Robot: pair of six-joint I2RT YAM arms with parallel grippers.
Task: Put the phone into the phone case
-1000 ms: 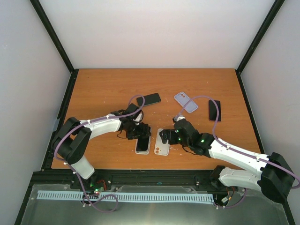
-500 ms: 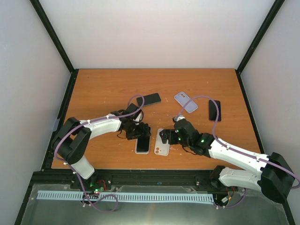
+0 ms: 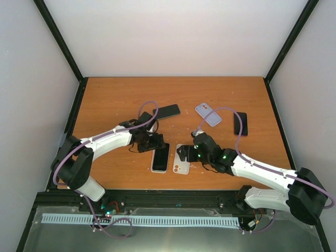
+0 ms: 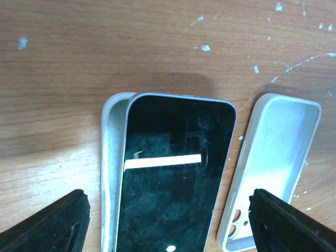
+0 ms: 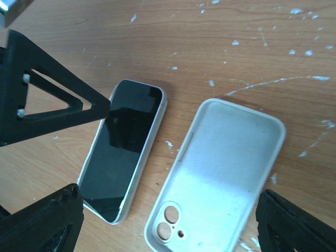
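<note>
A black-screened phone (image 3: pixel 160 157) lies in a white case whose left wall (image 4: pixel 109 157) stands clear of the phone's edge. The phone also shows in the left wrist view (image 4: pixel 173 178) and the right wrist view (image 5: pixel 126 149). An empty white case (image 3: pixel 181 166) lies just to its right, open side up, and is seen too by the left wrist (image 4: pixel 273 168) and the right wrist (image 5: pixel 220 178). My left gripper (image 3: pixel 156 143) is open and empty over the phone's far end. My right gripper (image 3: pixel 185 153) is open and empty over the empty case.
A dark phone (image 3: pixel 169 111) lies behind the left gripper. A lavender case (image 3: pixel 208 114) and another black phone (image 3: pixel 240 124) lie at the back right. A finger of the left gripper (image 5: pixel 47 94) shows in the right wrist view.
My left gripper has drawn back and to the left off the phone, so more of the phone shows. The right arm has shifted slightly left.
</note>
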